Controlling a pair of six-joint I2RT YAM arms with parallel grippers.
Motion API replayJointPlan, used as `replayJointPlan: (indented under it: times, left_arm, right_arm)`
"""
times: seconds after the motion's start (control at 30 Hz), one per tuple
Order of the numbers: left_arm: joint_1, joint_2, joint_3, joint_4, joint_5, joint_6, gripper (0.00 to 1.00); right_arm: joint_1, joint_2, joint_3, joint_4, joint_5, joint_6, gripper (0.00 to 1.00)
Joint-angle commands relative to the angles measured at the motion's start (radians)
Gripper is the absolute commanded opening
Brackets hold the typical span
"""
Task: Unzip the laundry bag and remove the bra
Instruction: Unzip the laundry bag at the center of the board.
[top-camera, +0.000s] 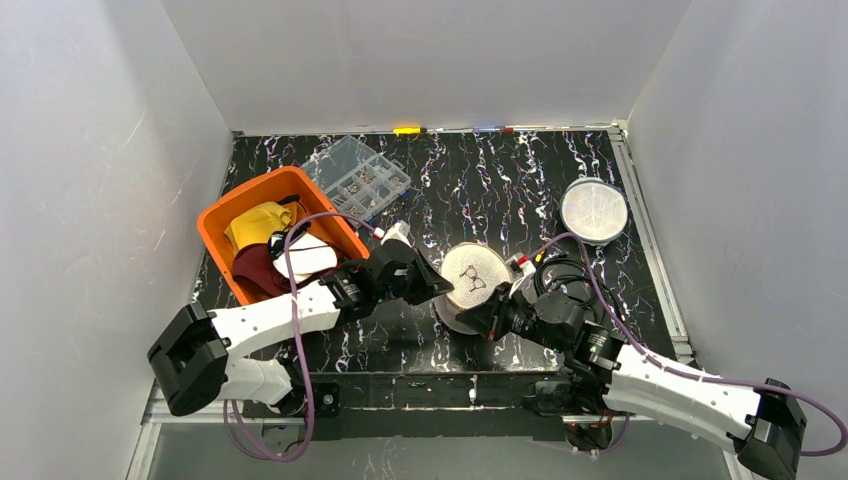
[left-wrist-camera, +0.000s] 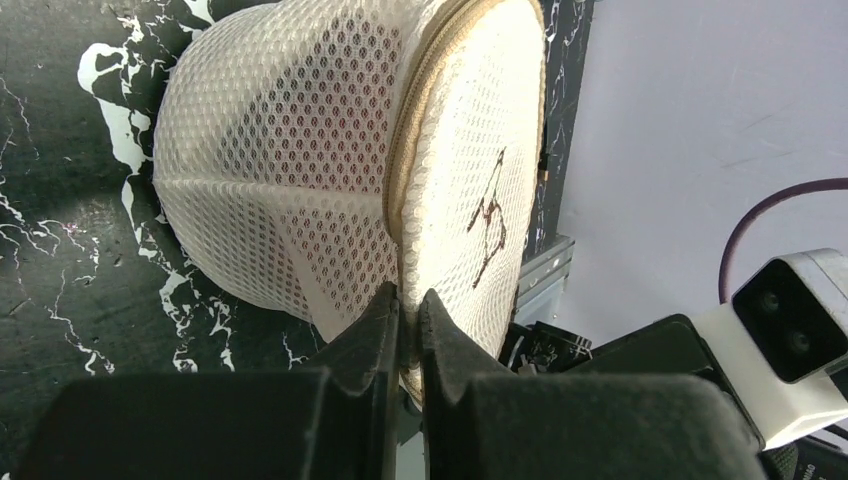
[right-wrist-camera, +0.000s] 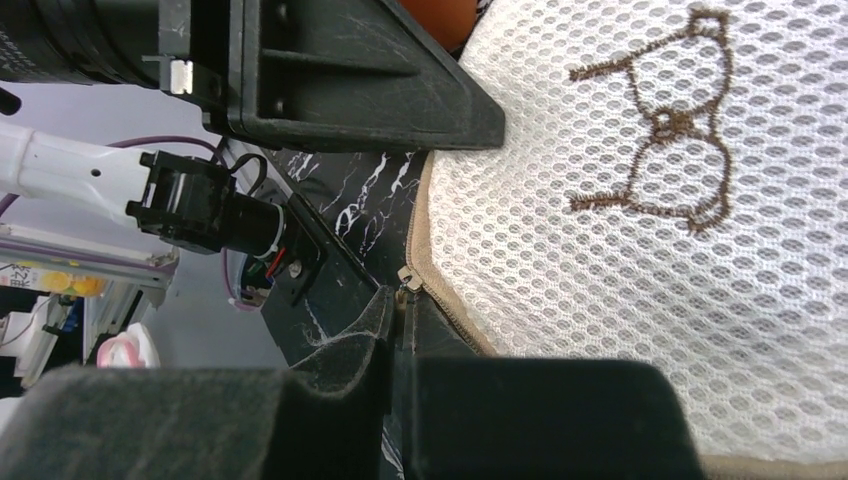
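Laundry bag (top-camera: 472, 282) is found lying on the bench (top-camera: 500, 180) between the two pincers. Its round face with the embroidered motif (right-wrist-camera: 665, 130) is visible from above. The zipper (left-wrist-camera: 412, 130) is seen closed around the rim. The bra is not seen and is presumed to be inside, hidden by the mesh.

Left pincer (left-wrist-camera: 409, 300): jaws are pressed together on a fold of the bag's rim, just beside the zipper.
Right pincer (right-wrist-camera: 398, 305): jaws are brought tight together, with the small zipper pull (right-wrist-camera: 406, 279) caught at their tips, as far as can be judged.

Step in hand, as judged: opening the zipper. To be done well:
- The rim is to be anchored by the left pincer.
- The pull is to be drawn by the right pincer along the curve of the rim, not straight away from the bag.
- The tape is to be held taut between the two grips, so that no mesh is bunched into the slider.
- If the pull is felt slipping, it is better re-gripped deeper than tugged.

Count: one laundry bag, one zipper, one pull, two pincers.
Elsewhere on the bench:
- one flat round mesh disc (top-camera: 594, 210)
- one orange bin (top-camera: 245, 190), in which garments (top-camera: 262, 245) of three colours (yellow, maroon, white) are heaped
- one clear compartment box (top-camera: 357, 175)
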Motion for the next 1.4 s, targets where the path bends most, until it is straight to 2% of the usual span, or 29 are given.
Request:
replayJointPlan:
  times: [0.0,0.17,0.3,0.5,0.77,0.87,1.0,1.17,1.23,1.27,1.33,1.37]
  left_arm:
    - [0.0,-0.03,0.027,-0.031,-0.056,0.037,0.0]
    - [0.013,-0.083,0.021,-0.042,-0.051,0.078,0.0]
    - [0.031,-0.088,0.031,-0.017,0.022,0.111,0.0]
    - [0.132,-0.116,0.038,-0.016,0.25,0.191,0.0]
    - [0.243,-0.114,0.052,-0.025,0.546,0.345,0.0]
    - [0.246,-0.043,0.087,-0.042,0.559,0.381,0.0]
    - [0.248,0.052,0.108,0.017,0.567,0.373,0.0]
    - [0.249,0.104,0.151,0.015,0.538,0.377,0.03]
    - [0.248,0.102,0.159,0.007,0.529,0.376,0.1]
    - [0.248,0.091,0.16,-0.002,0.521,0.376,0.19]
    - [0.248,0.057,0.148,-0.036,0.487,0.377,0.46]
    - [0.248,0.031,0.14,-0.079,0.456,0.373,0.57]
  right_arm:
    - [0.007,-0.045,0.041,-0.034,0.008,-0.017,0.01]
    - [0.007,-0.109,0.112,-0.248,0.092,-0.077,0.01]
    - [0.007,-0.158,0.16,-0.365,0.151,-0.091,0.01]
    - [0.007,-0.218,0.193,-0.484,0.183,-0.092,0.01]
    - [0.006,-0.225,0.104,-0.393,0.052,-0.068,0.01]
    - [0.007,-0.219,0.059,-0.334,0.05,-0.043,0.01]
    - [0.008,-0.198,0.008,-0.246,0.053,-0.006,0.01]
    - [0.009,-0.19,-0.01,-0.208,0.066,0.008,0.01]
    - [0.008,-0.194,-0.007,-0.21,0.075,0.008,0.01]
    - [0.008,-0.197,-0.004,-0.211,0.08,0.009,0.01]
    - [0.008,-0.201,0.003,-0.213,0.086,0.012,0.01]
    - [0.008,-0.202,0.006,-0.214,0.089,0.014,0.01]
